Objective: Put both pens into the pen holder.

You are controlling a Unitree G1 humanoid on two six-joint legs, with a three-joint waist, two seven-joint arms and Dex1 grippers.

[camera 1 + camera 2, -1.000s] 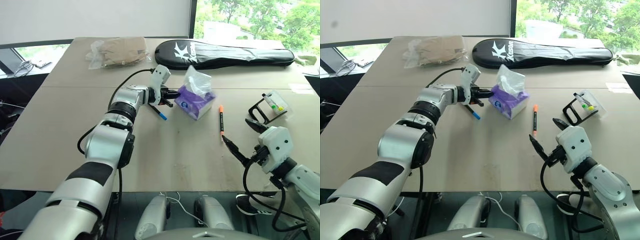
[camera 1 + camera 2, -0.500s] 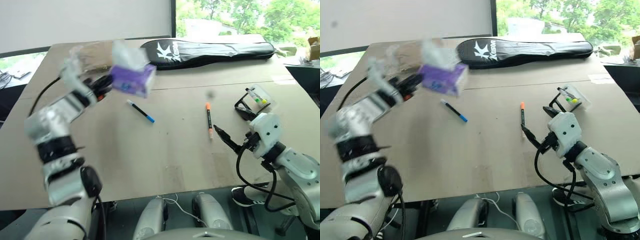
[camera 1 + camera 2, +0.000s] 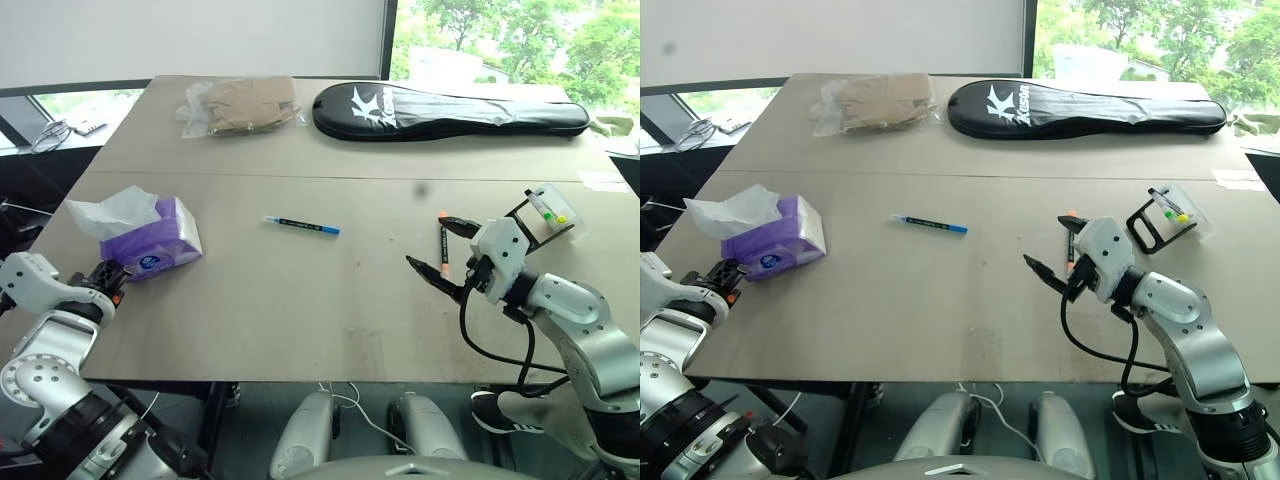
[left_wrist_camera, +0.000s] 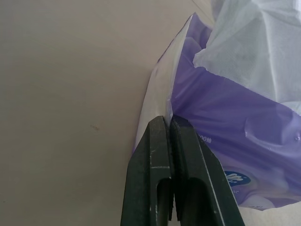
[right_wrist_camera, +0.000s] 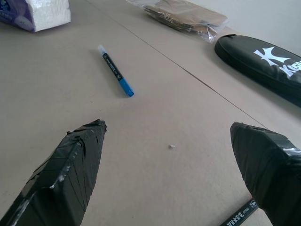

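At the table's (image 3: 300, 300) left edge, the left gripper (image 3: 108, 277) is seen with its fingers (image 4: 160, 155) pressed together, their tips set against the lower corner of a purple tissue box (image 3: 150, 243). In the left wrist view the plastic wrap of that box meets the fingertips, though whether a fold of it is pinched cannot be told. White tissue is puffed out of the box's top. Farther back on the table, a clear bag holding something tan (image 3: 240, 104) is laid. Near the middle, the black pen with the blue end (image 3: 301, 226) is found lying flat, well apart from both grippers. Behind it, a long black racket case (image 3: 450, 110) is stretched along the far side. To the right, the orange pen (image 3: 442, 244) is laid on the tabletop, partly hidden by the right gripper (image 3: 440, 247), whose fingers are spread wide, one to either side of the pen above it; nothing is held between them. Just beyond the right arm, near the table's right edge, the pen holder (image 3: 545, 213) is set, a clear box with a black frame and yellow-green bits inside.
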